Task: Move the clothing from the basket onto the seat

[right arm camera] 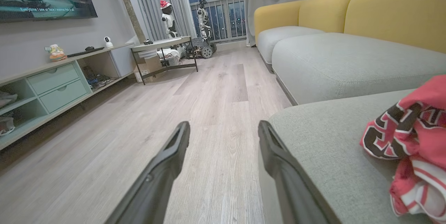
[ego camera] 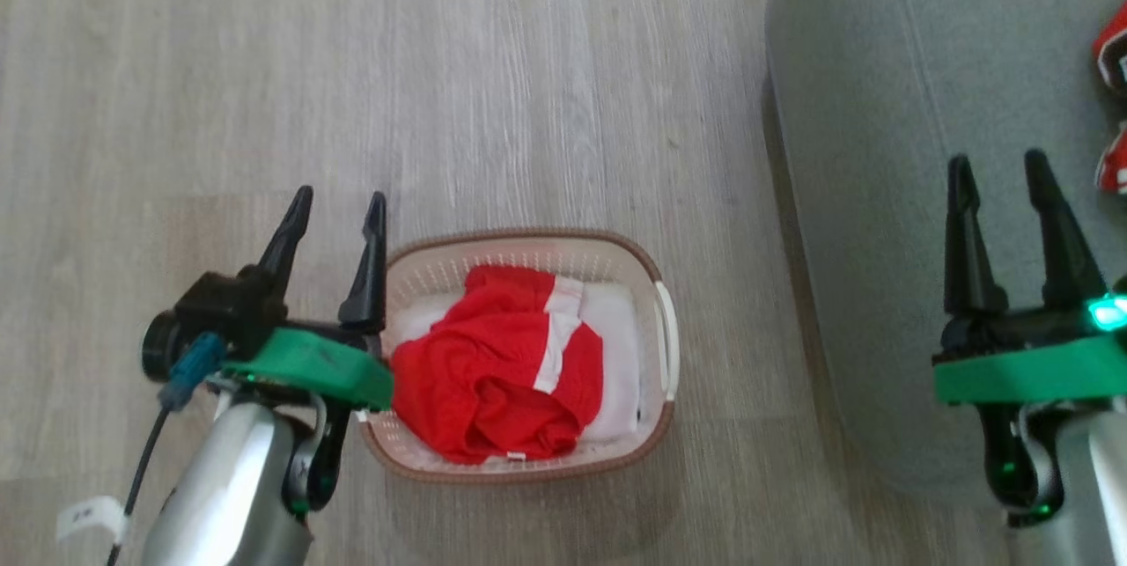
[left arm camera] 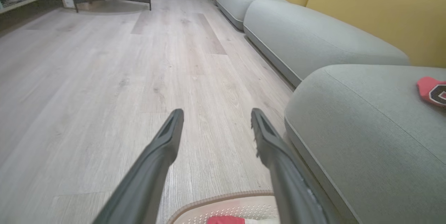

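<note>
Clothing is half moved: red mesh jersey with black lettering (right arm camera: 414, 137) is seen lying on large grey-green fabric sofa seat (ego camera: 880, 152). Red mesh shorts with white band (ego camera: 493, 372) are bunched in small cream perforated plastic basket (ego camera: 528, 237).

Left gripper (ego camera: 340, 196) is spread, empty, just beside basket's left rim. Right gripper (ego camera: 997, 159) is spread, empty, over seat.

Step judged: second pick. Next, a descent into basket is needed, with a raised fold pinched and flat white sheet (ego camera: 616, 328) left behind.
</note>
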